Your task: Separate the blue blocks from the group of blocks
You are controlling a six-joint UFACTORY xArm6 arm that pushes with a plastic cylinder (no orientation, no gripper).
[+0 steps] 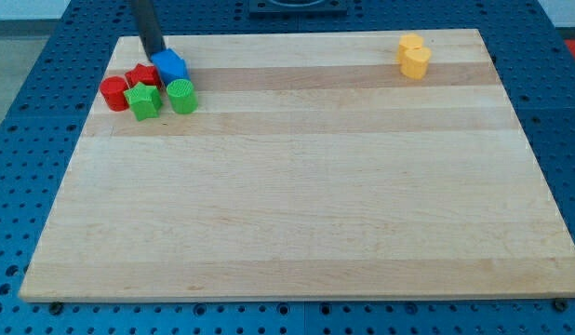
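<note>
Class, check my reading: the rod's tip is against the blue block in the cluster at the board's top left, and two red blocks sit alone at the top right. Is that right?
One detail is wrong. The camera view shows the two blocks alone at the top right are yellow blocks, not red. The rest holds: my tip is against the blue block in the top-left cluster.

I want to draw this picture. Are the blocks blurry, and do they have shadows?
Camera view: the blue block, red blocks and green blocks look sharp; shadows beneath them are faint and small; lighting on the wooden board is soft and even, with no glare; my tip touches the blue block.
</note>
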